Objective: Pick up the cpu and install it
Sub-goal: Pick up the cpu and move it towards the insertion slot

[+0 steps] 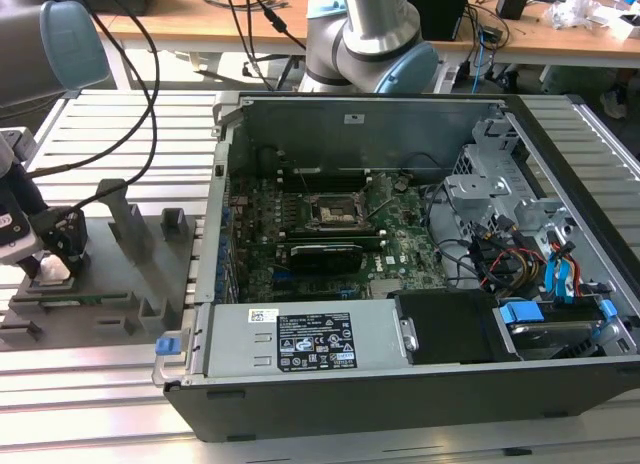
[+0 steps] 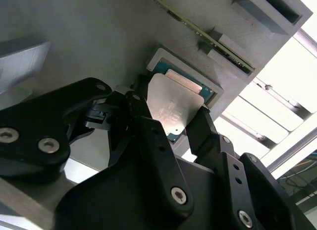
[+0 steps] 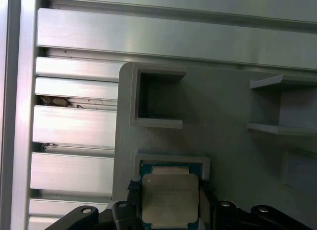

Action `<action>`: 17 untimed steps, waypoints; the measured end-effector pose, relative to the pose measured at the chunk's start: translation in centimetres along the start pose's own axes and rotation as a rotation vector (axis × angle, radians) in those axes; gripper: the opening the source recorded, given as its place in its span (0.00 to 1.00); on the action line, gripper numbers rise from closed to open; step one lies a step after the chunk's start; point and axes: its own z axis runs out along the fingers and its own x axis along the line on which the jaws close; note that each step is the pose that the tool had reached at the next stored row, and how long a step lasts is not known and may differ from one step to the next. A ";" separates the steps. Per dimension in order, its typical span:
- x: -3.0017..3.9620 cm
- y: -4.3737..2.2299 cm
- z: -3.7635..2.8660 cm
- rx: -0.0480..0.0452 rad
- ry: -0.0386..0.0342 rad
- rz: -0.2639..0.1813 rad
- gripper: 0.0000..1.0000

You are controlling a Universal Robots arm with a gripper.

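Observation:
The cpu (image 2: pixel 174 105) is a flat square chip with a silvery top plate and a thin green border. It lies in a shallow square pocket of the grey plastic tray (image 1: pixel 130 284) at the exterior view's left. My gripper (image 1: pixel 55 256) is down over that pocket. In both wrist views its black fingers (image 2: pixel 143 116) stand at two opposite edges of the cpu (image 3: pixel 170 198), but the gripper (image 3: pixel 170 202) is not yet shut on it. The chip still sits level in the pocket. The black socket frame (image 1: pixel 330 212) on the motherboard stands bare inside the open computer case (image 1: pixel 400 384).
The tray has raised blocks and a square recess (image 3: pixel 156 101) beside the pocket. It rests on a slatted aluminium table (image 1: pixel 120 134). Black cables (image 1: pixel 150 94) hang from the arm above the tray. The case wall (image 1: pixel 222 184) stands between tray and motherboard.

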 end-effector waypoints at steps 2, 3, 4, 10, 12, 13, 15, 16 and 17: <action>-0.01 0.00 -0.05 -0.0002 -0.0005 0.000 0.55; -0.01 0.00 -0.14 -0.0001 -0.0003 0.000 0.55; -0.01 -0.01 -0.22 0.0000 -0.0001 0.000 0.55; -0.04 -0.05 -1.45 0.0000 -0.0001 0.000 0.55; -0.06 -0.07 -1.89 0.0001 0.0000 0.000 0.55; -0.06 -0.08 -2.11 0.0000 -0.0001 0.000 0.55; -0.08 -0.10 -2.64 0.0001 -0.0001 0.000 0.55; -0.09 -0.11 -2.86 0.0000 -0.0001 0.000 0.55; -0.10 -0.12 -3.21 0.0000 -0.0001 0.000 0.55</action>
